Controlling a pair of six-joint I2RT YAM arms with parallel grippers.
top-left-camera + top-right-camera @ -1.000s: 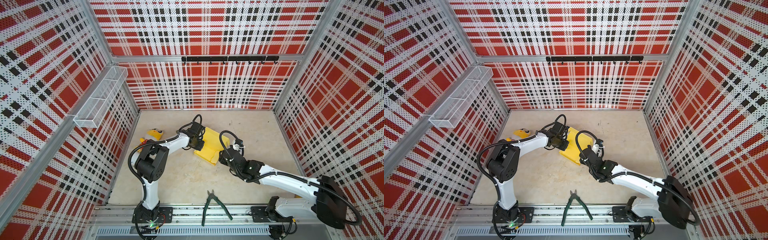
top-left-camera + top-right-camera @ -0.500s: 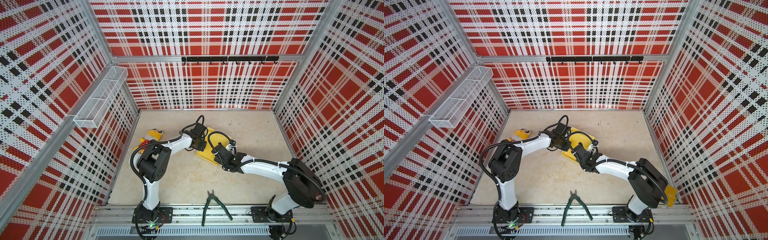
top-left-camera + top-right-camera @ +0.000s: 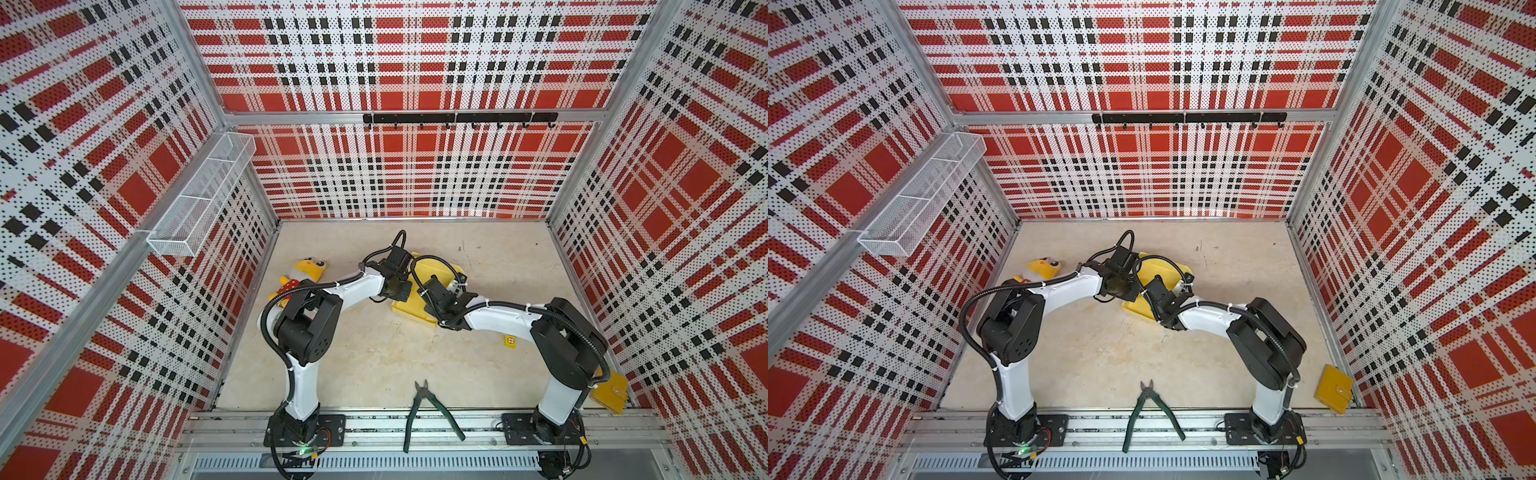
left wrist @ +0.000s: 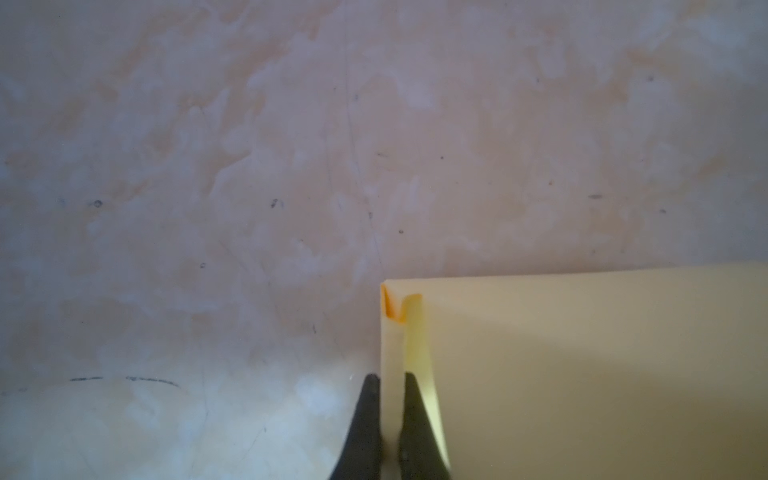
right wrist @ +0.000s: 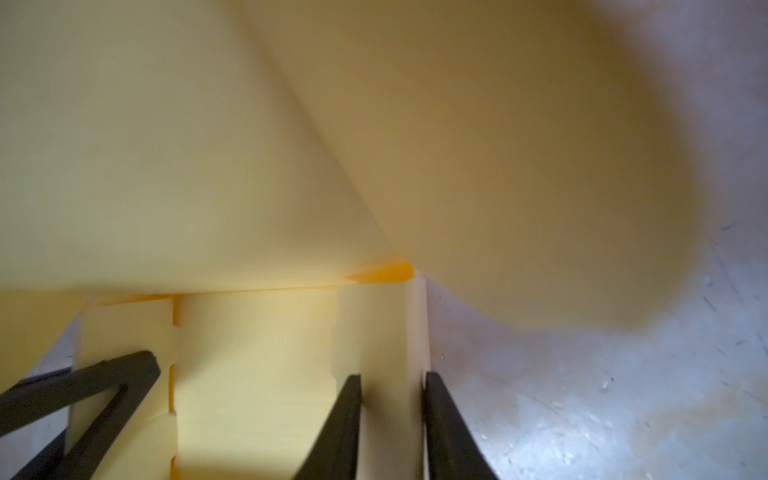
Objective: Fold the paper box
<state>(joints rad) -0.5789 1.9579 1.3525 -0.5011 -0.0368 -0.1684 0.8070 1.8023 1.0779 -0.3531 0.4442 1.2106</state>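
Near paper box (image 3: 405, 311), plush toy (image 3: 307, 270), pliers (image 3: 423, 395), pouch (image 3: 1334, 388)

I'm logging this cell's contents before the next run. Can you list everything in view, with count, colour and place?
paper box: one, pale yellow, mid-table
soft toy: one, yellow with red, table's left edge
pliers: one, green-handled, table's front edge
wallet: one, mustard yellow, front right corner
small cube: one, yellow with a red cross, table's right side
wire basket: one, white, on the left wall
hook rail: one, black, on the back wall
table: one, beige, under everything
walls: three, red-black-white plaid, around the table
arms: two, white and black, mounted at the front
left gripper: one, black, shut on a box wall
right gripper: one, black, closing on another box wall
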